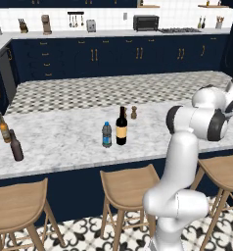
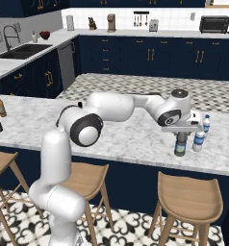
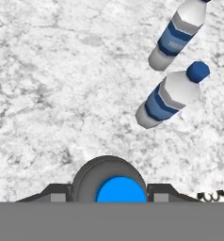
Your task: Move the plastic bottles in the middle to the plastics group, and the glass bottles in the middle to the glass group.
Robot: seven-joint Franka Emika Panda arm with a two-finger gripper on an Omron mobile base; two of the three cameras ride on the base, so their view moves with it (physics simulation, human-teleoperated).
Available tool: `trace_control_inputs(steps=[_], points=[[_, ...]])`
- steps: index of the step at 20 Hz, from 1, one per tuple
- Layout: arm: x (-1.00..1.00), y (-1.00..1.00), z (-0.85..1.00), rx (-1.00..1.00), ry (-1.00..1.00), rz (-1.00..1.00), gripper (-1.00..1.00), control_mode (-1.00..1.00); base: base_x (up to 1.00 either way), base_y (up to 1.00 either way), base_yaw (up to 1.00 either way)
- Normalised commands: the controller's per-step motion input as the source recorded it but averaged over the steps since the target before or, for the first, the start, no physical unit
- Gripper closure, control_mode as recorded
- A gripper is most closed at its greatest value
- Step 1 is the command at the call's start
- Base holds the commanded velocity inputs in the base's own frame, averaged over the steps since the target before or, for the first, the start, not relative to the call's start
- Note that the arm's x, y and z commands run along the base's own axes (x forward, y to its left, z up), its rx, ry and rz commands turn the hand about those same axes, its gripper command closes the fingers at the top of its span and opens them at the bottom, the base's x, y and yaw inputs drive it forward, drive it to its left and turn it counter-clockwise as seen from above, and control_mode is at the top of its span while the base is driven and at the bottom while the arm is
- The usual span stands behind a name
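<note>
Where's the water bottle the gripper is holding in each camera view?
Right base view: grey-tinted bottle in the gripper, right of centre.
Hand view: its blue cap, bottom centre.
Left base view: out of frame; that's a different water bottle beside the wine bottle.
Shared landmark: the whitish bottle pair beside it.

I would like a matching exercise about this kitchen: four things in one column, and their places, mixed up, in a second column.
Things
1 wine bottle
2 gripped grey-tinted bottle
3 amber-brown bottle
4 toaster oven

Places
a on the back counter
b left end of the island, near a dark brown bottle
c in the shut pincer, beside two whitish bottles
d middle of the island, beside a water bottle

Pairs: 1-d, 2-c, 3-b, 4-a
</note>
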Motion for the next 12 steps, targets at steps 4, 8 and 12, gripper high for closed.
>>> trace_control_inputs(steps=[4,8,12], points=[[0.05,0.00,0.00,0.00,0.00,0.00,1.00,-1.00,0.00,0.00,0.00],[0.13,0.00,-0.12,-0.02,-0.01,0.00,1.00,-1.00,0.00,0.00,0.00],[0.03,0.00,-0.32,-0.02,0.00,0.00,1.00,-1.00,0.00,0.00,0.00]])
